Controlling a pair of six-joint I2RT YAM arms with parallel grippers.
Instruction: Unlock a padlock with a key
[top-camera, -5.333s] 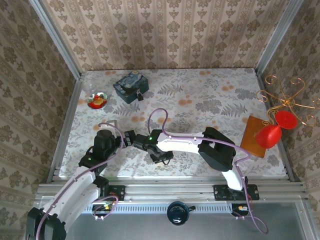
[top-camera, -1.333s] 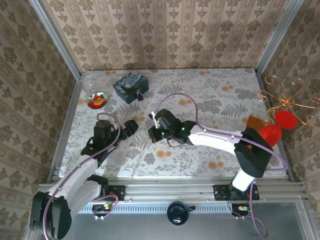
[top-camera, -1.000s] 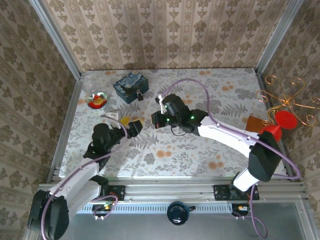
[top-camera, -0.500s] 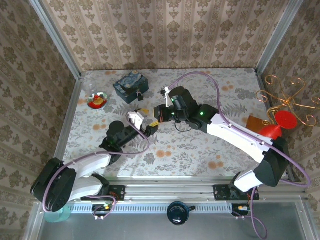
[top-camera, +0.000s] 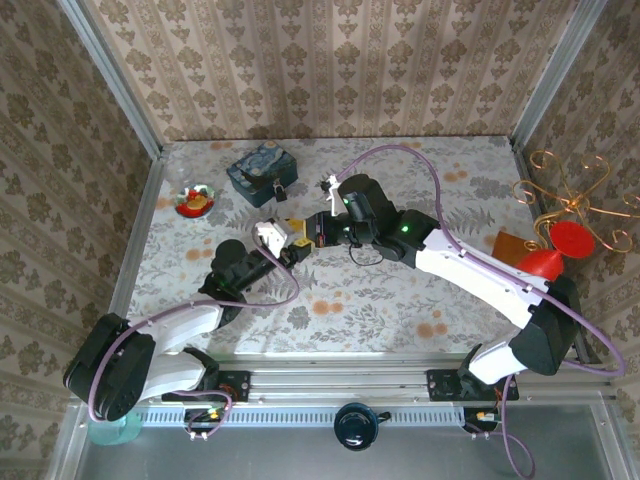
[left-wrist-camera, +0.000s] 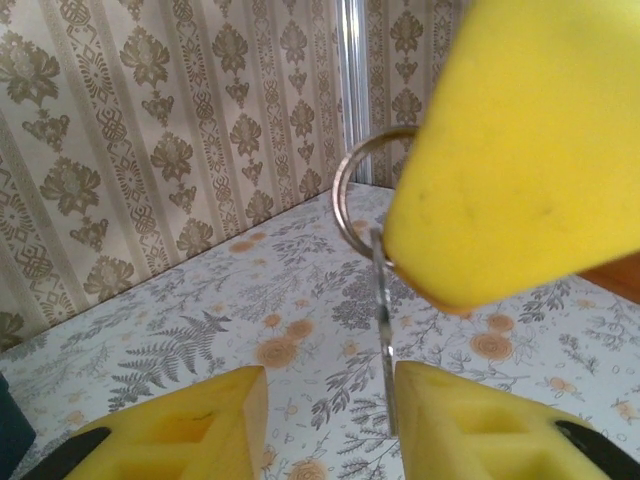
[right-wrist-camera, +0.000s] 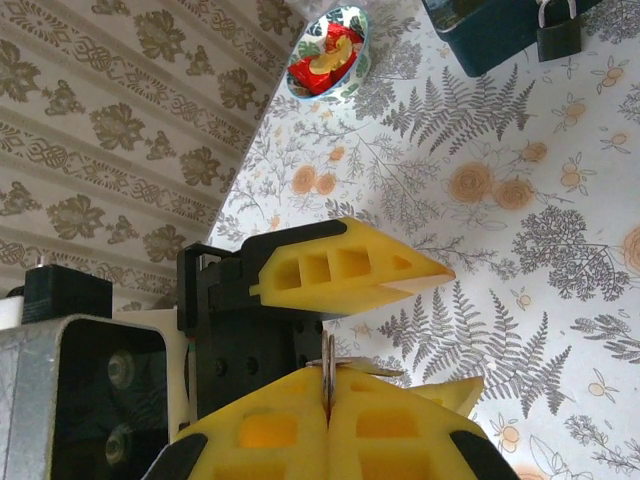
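Over the flowery table (top-camera: 400, 310), the right gripper (right-wrist-camera: 328, 395) pinches a thin metal key (left-wrist-camera: 383, 330). The left gripper (left-wrist-camera: 330, 385) is open. The tiny dark padlock (right-wrist-camera: 558, 38) is not unlocked yet.

Brightly, evenly lit with soft daylight; faint shadows on desk (top-camera: 380, 300); nearest yellow pads (left-wrist-camera: 520, 150) blurred, out of focus.

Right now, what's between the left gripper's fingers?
The key, dangling from a ring pinched by the right gripper, hangs in the left gripper's open gap, near one finger. Left wrist view.
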